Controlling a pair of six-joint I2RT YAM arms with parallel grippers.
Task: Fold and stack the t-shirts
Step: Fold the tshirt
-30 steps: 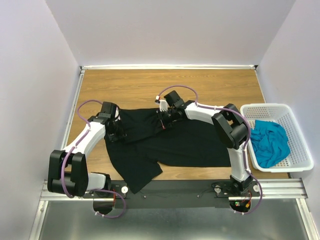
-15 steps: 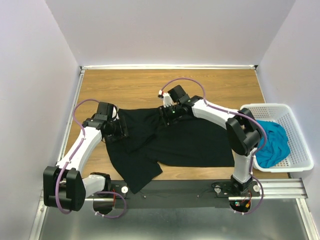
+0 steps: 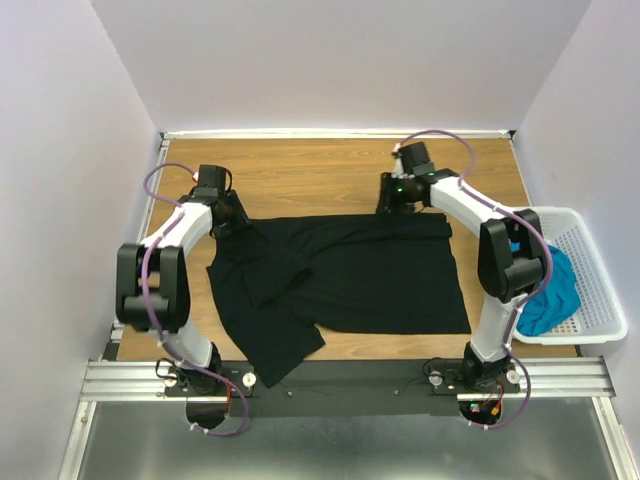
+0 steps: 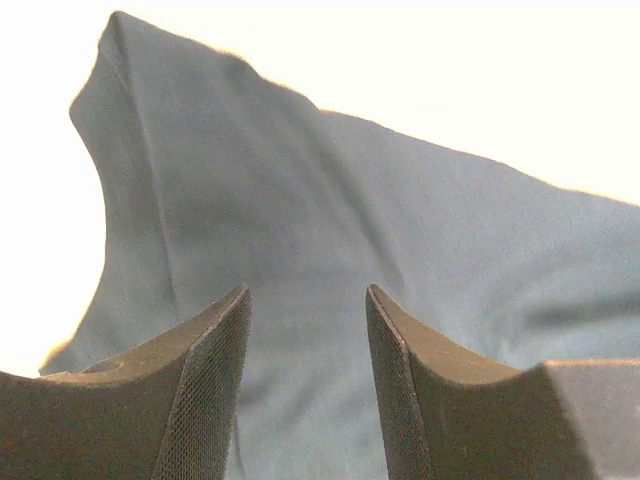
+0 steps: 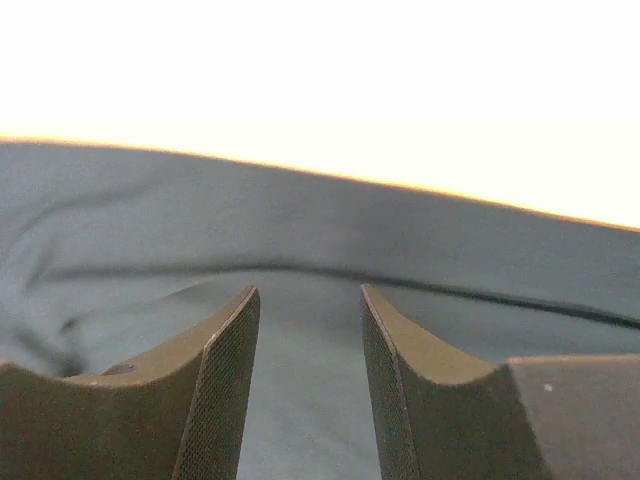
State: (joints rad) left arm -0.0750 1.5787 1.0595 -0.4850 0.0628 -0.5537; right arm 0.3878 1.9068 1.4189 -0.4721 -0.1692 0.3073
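Evidently the black t-shirt (image 3: 375, 275) lay spread on the worktop (image 3: 300, 170), its far edge running roughly straight between the two arms, while the teal t-shirt (image 3: 545, 290) sat bunched in the white basket (image 3: 592, 238) at the right, well apart from it. The left gripper (image 3: 230, 214) hovered at the shirt's far left corner and the right gripper (image 3: 390, 194) at its far edge, well short of the right corner; in both wrist views the jaws stood parted with only dark cloth showing beyond the gap and nothing pinched between them, so each was open and holding nothing. The right half of the garment looked fairly flat, but the left side was rumpled, with a flap doubled over the body and a tail of cloth reaching toward the near edge. Judging from this, the step in hand was laying the shirt out for its first fold, and doing it well would probably mean smoothing that left flap first. Each gripper would do best to pinch a single layer close to an edge, and the two should move at a matched pace so the crease came out straight.
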